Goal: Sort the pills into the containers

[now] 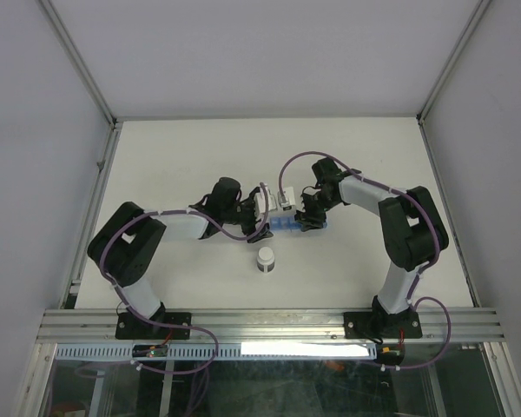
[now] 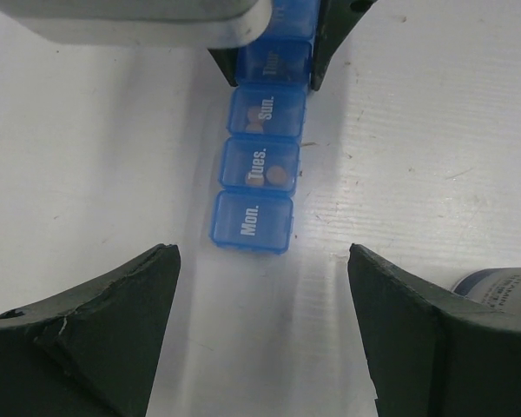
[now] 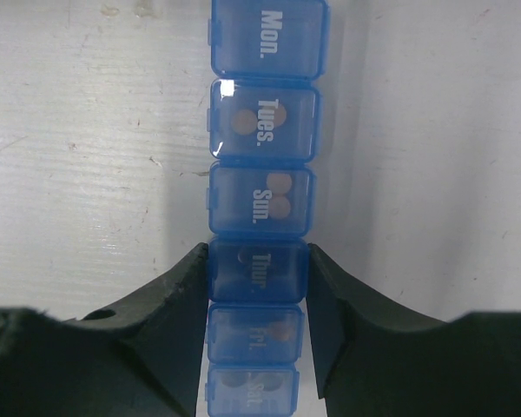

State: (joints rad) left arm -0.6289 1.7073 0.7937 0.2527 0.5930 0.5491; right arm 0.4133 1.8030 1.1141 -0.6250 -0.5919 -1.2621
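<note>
The blue pill-organiser strip (image 1: pixel 288 226) lies on the white table between my two grippers, all visible lids closed. In the right wrist view the strip (image 3: pixel 262 130) runs top to bottom, with orange-brown pills (image 3: pixel 279 195) visible through the Tues., Sun., Fri. and Sat. lids. My right gripper (image 3: pixel 258 274) is shut on the strip at the Thur. compartment, one finger on each long side. In the left wrist view my left gripper (image 2: pixel 262 300) is open and empty, just short of the strip's Mon. end (image 2: pixel 252 221). Pills (image 2: pixel 280 176) show under the Tues. lid.
A small bottle with a white cap (image 1: pixel 266 259) stands on the table in front of the strip, near my left gripper (image 1: pixel 260 228). Its label shows at the lower right of the left wrist view (image 2: pixel 502 287). Grey walls enclose the table.
</note>
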